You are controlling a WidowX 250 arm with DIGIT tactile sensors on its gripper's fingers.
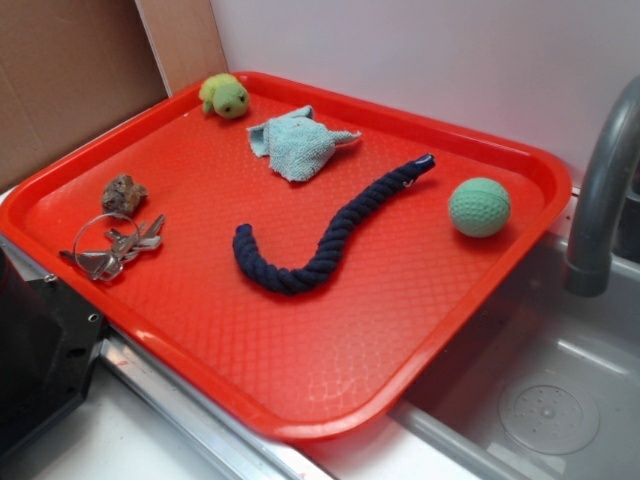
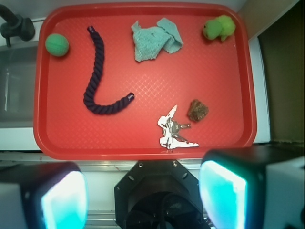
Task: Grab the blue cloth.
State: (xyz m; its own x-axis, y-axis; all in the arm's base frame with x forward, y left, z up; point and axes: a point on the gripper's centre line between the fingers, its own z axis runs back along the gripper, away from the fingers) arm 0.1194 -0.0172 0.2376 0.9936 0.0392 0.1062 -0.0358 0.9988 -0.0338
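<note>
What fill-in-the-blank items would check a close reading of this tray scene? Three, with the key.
1. The cloth lies between the rope and the green plush ____.
2. The keys lie beside a small brown ____.
3. The gripper, its fingers wide apart and holding nothing, is ____.

Missing words: toy; rock; open.
</note>
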